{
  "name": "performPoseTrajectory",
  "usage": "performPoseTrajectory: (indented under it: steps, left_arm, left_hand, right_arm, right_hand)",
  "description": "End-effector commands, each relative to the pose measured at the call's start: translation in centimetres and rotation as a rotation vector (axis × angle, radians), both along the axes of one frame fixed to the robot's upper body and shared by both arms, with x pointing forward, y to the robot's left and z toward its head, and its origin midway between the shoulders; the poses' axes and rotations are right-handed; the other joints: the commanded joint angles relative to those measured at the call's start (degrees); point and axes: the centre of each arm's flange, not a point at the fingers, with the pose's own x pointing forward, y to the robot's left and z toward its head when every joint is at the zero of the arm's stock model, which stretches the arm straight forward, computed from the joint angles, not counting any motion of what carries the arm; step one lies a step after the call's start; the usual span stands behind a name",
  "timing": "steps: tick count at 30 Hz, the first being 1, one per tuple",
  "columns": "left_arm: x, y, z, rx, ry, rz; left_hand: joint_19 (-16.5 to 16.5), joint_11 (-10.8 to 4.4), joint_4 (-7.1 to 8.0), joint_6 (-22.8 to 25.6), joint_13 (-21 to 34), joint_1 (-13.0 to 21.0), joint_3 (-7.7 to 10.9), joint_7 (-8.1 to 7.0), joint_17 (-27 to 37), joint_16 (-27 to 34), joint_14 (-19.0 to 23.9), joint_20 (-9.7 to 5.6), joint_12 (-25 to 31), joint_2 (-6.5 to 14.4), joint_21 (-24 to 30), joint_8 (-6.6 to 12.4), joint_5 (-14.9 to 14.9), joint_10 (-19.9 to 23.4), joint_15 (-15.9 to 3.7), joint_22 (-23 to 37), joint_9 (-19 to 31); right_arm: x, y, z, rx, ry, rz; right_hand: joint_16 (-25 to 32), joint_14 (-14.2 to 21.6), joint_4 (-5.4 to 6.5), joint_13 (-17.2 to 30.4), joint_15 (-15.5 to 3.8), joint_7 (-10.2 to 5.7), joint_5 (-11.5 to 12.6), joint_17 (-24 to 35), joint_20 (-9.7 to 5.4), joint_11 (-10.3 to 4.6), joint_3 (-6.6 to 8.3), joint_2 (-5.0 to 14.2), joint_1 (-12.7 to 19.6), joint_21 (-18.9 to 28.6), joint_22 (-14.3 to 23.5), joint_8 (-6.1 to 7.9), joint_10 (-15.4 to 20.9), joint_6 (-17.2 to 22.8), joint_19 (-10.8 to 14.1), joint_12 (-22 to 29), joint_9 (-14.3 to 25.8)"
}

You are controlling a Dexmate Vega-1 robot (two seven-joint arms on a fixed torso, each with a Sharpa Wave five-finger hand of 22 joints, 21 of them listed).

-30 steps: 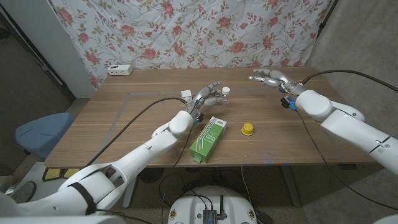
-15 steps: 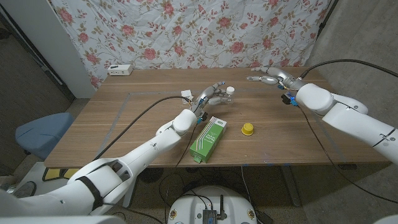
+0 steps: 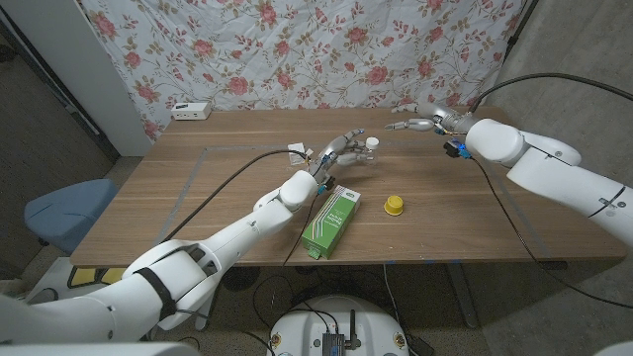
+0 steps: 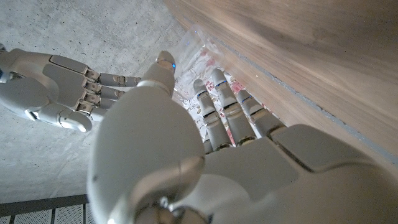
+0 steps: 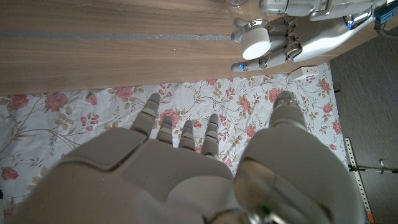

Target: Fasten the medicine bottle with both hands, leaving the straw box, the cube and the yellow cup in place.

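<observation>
The medicine bottle (image 3: 370,145) sits in the grip of the left hand (image 3: 341,150) above the middle of the worktop (image 3: 218,198), a little toward its far half. Its white cap (image 5: 255,42) faces outward in the right wrist view, with the left hand's fingers (image 5: 283,38) curled round the body behind it (the bottle's lower part is hidden by them). In the left wrist view the back of the left hand (image 4: 186,162) fills the lower part, its fingers (image 4: 214,102) reaching forward side by side and bent around something out of sight.

The right hand (image 3: 420,116) hangs over the far right part of the worktop, apart from the bottle, holding nothing; its fingers (image 3: 398,125) are stretched out and slightly spread, pointing left toward the bottle. The left wrist view shows that same right hand (image 4: 46,87) with its fingers (image 4: 115,81) extended.

Nearer than the bottle, the green straw box (image 3: 330,220) lies flat on the worktop just to the right of the left forearm, long side running near to far. The yellow cup (image 3: 394,205) stands to its right, close but not touching. A small white cube (image 3: 296,151) rests just left of the left hand.

At the far left corner of the worktop lies a white power strip (image 3: 191,111), in front of a floral cloth (image 3: 297,49) hung behind.
</observation>
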Motion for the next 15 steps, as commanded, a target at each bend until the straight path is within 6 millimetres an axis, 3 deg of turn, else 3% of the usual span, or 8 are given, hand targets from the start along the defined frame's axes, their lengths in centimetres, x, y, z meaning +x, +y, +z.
performPoseTrajectory:
  steps: [1, 15]
  left_arm:
    - [0.6, -1.0, 0.4, 0.013, 0.000, -0.030]
    - [0.8, -1.6, 0.3, 0.026, 0.008, -0.048]
  left_hand:
    - [0.2, 0.09, 0.10, -0.4, 0.1, 0.0, 0.39, 0.18, 0.0, -0.1, 0.4, -8.98, -0.2, 0.2, 0.1, -0.29, 0.3, 0.0, -6.71, 0.2, 0.2]
    - [0.2, -0.06, 0.09, -0.4, 0.2, -0.1, 0.59, 0.10, 0.0, -0.1, 0.3, -9.02, -0.1, 0.3, 0.1, -0.23, 0.3, 0.2, -6.64, 0.2, 0.2]
  right_arm:
    - [-0.3, 1.5, 1.4, -0.099, 0.020, -0.029]
    - [-0.5, 2.9, 1.8, -0.205, 0.067, -0.054]
  right_hand:
    - [0.1, -0.6, -0.12, 0.2, 0.28, -0.22, 0.7, 0.2, 0.20, 0.15, 0.69, 0.08, 1.1, 0.1, -0.1, 0.12, -1.0, -0.1, -1.1, 0.0, 0.2]
    - [0.3, -1.9, -0.69, 0.2, 1.13, -0.23, 2.7, 0.3, 0.08, 0.83, 2.20, 0.35, 3.7, 0.6, 0.0, 0.35, -2.6, -0.2, -2.2, 0.2, 0.4]
